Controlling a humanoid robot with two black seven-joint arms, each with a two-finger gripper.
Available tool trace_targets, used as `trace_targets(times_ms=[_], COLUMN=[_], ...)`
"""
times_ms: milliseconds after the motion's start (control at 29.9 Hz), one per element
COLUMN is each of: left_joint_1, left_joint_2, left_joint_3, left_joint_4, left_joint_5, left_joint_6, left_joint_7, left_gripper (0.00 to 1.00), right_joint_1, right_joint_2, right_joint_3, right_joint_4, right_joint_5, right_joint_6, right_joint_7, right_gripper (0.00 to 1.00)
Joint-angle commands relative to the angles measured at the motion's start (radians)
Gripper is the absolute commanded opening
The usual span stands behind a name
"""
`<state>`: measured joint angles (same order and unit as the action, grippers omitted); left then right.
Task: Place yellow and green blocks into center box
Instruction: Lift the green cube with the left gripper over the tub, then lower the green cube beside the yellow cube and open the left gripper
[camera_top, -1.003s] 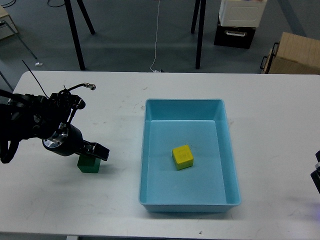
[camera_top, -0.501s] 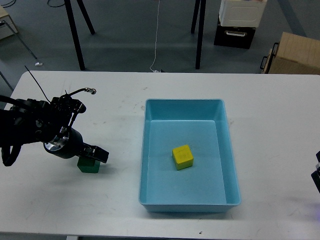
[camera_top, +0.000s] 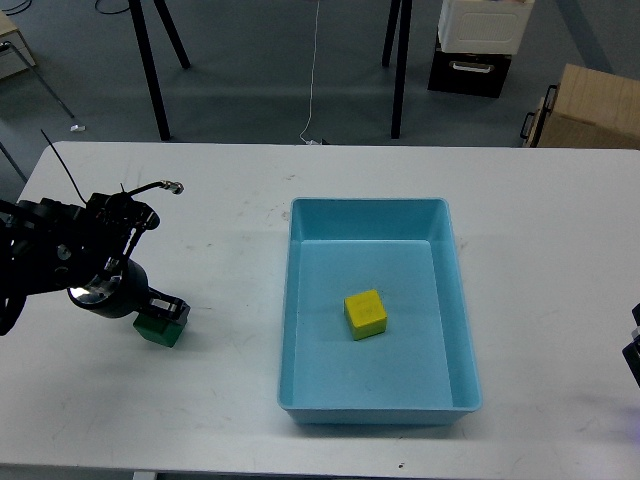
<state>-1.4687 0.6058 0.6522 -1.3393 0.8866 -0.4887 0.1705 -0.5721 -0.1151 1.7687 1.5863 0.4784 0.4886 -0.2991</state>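
The green block (camera_top: 158, 331) is on the white table (camera_top: 220, 400) left of the box, slightly turned. My left gripper (camera_top: 166, 307) sits right over its top edge, and its dark fingers appear closed on the block. The yellow block (camera_top: 366, 314) lies inside the light blue center box (camera_top: 288, 300), near its middle. Only a small dark part of my right arm (camera_top: 633, 345) shows at the right edge, and its fingers cannot be made out.
A thin cable with a metal tip (camera_top: 175, 186) loops up from my left arm. Black stand legs (camera_top: 150, 70), a cardboard box (camera_top: 585, 110) and a white crate (camera_top: 485, 25) stand on the floor beyond the table's far edge.
My left gripper has moved left, away from the blue box, and the green block has shifted left with it and turned a little. The yellow block and the right arm have not moved.
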Motion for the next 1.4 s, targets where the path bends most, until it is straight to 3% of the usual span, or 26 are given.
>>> trace_targets(times_ms=[0,167,301,602,769,902,1069,1370], left_joint_1=[-0.077,-0.252,-0.352,-0.308,-0.236,-0.182,-0.124,-0.105], left_joint_2=[0.035,0.002,-0.176,-0.472,-0.575,-0.606,-0.606,-0.606], left_joint_3=[-0.084,-0.166,-0.158,-0.140,-0.138,-0.137,-0.092,-0.091], left_joint_4=[-0.037,-0.037,-0.006,0.110,0.179,0.233,0.289,0.273], left_joint_5=[-0.014,-0.110,-0.172,-0.175,-0.175,-0.175,-0.175,-0.175], left_joint_6=[0.000,0.000,0.000,0.000,0.000,0.000,0.000,0.000], left_joint_7=[-0.012,-0.023,-0.025,-0.037,-0.039,-0.039,-0.045,-0.094], left_gripper=[0.00,0.00,0.00,0.00,0.01,0.07,0.19,0.62], right_joint_1=[0.000,0.001,0.003,0.003,0.004,0.006,0.006,0.008], right_joint_2=[0.000,0.002,0.002,0.000,-0.001,-0.005,-0.006,-0.005], right_joint_3=[-0.002,-0.015,-0.026,-0.025,-0.026,-0.028,-0.028,-0.029], right_joint_4=[0.000,0.000,0.000,-0.037,-0.042,-0.057,-0.075,-0.104], right_joint_5=[-0.003,-0.006,-0.006,-0.006,-0.007,-0.007,-0.007,-0.007], right_joint_6=[0.000,0.000,0.000,0.000,0.000,0.000,0.000,0.000], right_joint_7=[0.000,0.001,0.001,0.001,0.001,0.001,0.000,-0.003], right_gripper=[1.00,1.00,1.00,1.00,1.00,1.00,1.00,1.00])
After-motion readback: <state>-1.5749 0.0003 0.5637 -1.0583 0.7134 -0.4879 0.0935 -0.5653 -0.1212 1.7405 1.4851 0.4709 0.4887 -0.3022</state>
